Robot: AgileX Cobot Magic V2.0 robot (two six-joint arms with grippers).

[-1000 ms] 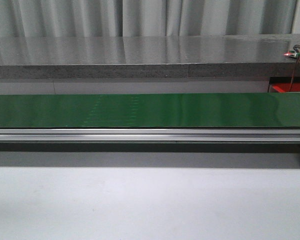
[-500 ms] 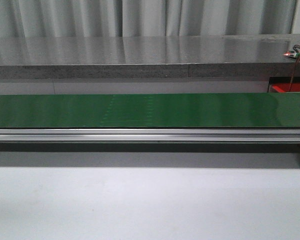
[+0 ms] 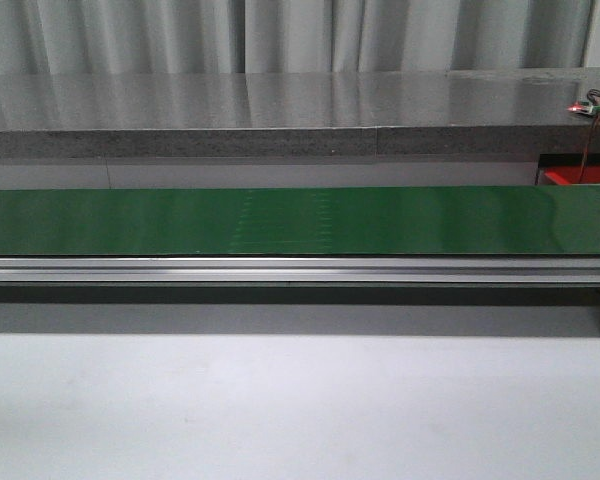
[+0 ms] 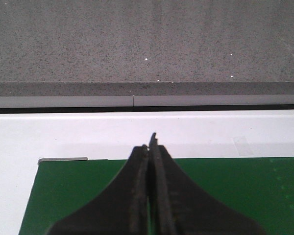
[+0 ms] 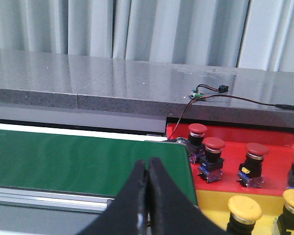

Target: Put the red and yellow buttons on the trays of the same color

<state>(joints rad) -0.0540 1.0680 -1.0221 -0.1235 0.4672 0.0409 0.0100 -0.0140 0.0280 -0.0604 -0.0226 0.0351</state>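
In the right wrist view, several red buttons [image 5: 214,145] stand on the red tray [image 5: 277,164]. Two yellow buttons [image 5: 244,208] stand on the yellow tray [image 5: 211,205], which is nearer to me. My right gripper [image 5: 148,164] is shut with nothing in it. It hangs over the green belt's [image 5: 88,161] end, just beside both trays. My left gripper [image 4: 151,142] is also shut and empty, over the other end of the green belt [image 4: 68,191]. No button lies on the belt in any view. Neither gripper shows in the front view, where a corner of the red tray [image 3: 578,177] peeks out at far right.
The green conveyor belt [image 3: 300,220] runs the whole width of the front view on an aluminium rail [image 3: 300,270]. Behind it is a long grey stone counter [image 3: 280,110] with a small wired board [image 3: 590,104] at the right. A white table [image 3: 300,410] lies in front.
A faint pattern of marks on the green belt has drifted to the right. Nothing else differs.
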